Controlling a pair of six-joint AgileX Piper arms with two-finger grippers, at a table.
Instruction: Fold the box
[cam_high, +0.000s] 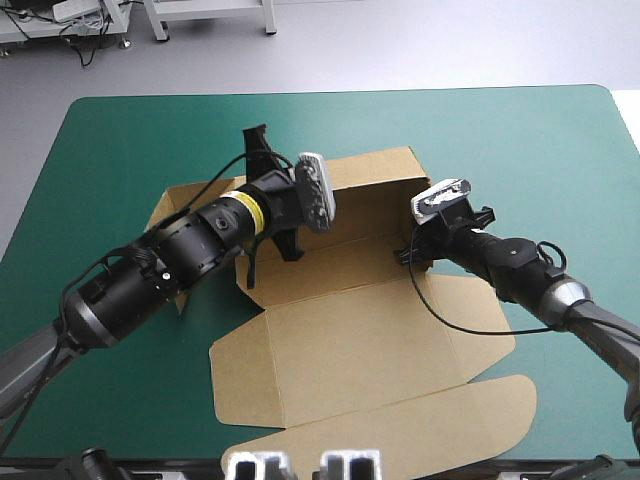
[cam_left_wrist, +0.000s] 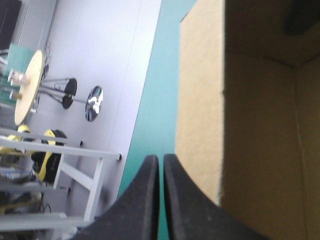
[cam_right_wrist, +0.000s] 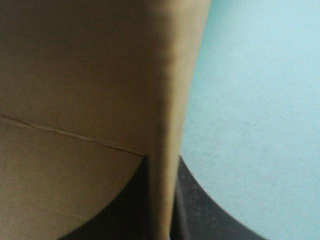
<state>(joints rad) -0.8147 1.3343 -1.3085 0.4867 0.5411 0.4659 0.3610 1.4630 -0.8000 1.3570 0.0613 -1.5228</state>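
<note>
The brown box (cam_high: 340, 340) lies in the middle of the table, its back wall (cam_high: 375, 180) raised and its lid flat toward the front edge. My left gripper (cam_left_wrist: 161, 158) is shut with nothing between its fingers, raised above the back wall. In the high view it shows over that wall (cam_high: 322, 205), its fingers hidden under the wrist. My right gripper (cam_high: 408, 255) is at the box's right side wall. In the right wrist view it (cam_right_wrist: 162, 167) is shut on the box, the board's edge (cam_right_wrist: 167, 100) standing between its fingers.
The teal-green cover (cam_high: 520, 150) is bare beyond the box and to its right. The lid's rounded flap (cam_high: 440, 425) reaches close to the table's front edge. Left of the box, my left arm (cam_high: 150, 275) is raised over the cover.
</note>
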